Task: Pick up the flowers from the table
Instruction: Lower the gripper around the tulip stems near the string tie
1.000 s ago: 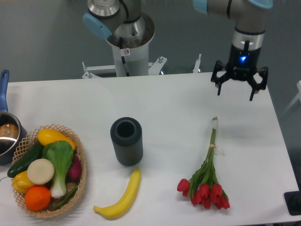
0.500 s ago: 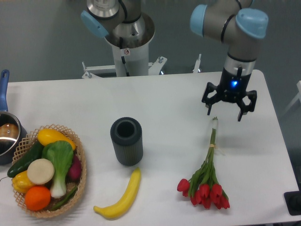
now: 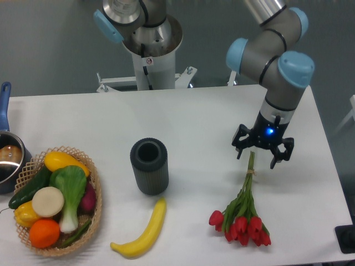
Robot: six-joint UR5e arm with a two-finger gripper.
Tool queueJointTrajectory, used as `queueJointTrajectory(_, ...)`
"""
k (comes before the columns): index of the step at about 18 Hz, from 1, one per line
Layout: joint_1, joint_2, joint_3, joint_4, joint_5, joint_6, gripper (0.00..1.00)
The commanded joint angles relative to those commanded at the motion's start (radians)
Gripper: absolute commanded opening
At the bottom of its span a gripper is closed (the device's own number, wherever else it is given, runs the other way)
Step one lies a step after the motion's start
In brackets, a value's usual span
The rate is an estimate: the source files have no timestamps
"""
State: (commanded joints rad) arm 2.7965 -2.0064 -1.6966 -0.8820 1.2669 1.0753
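Note:
The flowers (image 3: pixel 244 211), a bunch of red tulips with long green stems tied together, lie on the white table (image 3: pixel 194 122) at the front right, blooms toward the front edge. My gripper (image 3: pixel 262 153) is open, fingers pointing down, right over the upper stem ends. It hides the pale tips of the stems. The fingers (image 3: pixel 240 150) hang above the stems and are not closed on them.
A dark ribbed cylinder vase (image 3: pixel 149 165) stands mid-table. A yellow banana (image 3: pixel 143 233) lies in front of it. A wicker basket (image 3: pixel 94 195) of vegetables and fruit sits at the front left, with a blue pot (image 3: pixel 8 158) behind it. A black object (image 3: pixel 345 238) is at the right edge.
My gripper has moved forward and down from the back right of the table to just over the stem ends. It stays open. The flowers have not moved.

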Motion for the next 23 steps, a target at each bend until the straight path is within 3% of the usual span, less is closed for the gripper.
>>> queueJointTrajectory(8, -0.017, -0.046, 0.002, 0.003, 0.009, -0.002, 1.0)
queueJointTrajectory(10, -0.029, -0.072, 0.005, 0.029, 0.017, -0.003, 1.0)
queueJointTrajectory(15, -0.066, -0.121, 0.038, 0.043, 0.143, -0.005, 1.0)
queueJointTrajectory(23, -0.074, -0.135, 0.054, 0.044, 0.149, -0.014, 0.99)
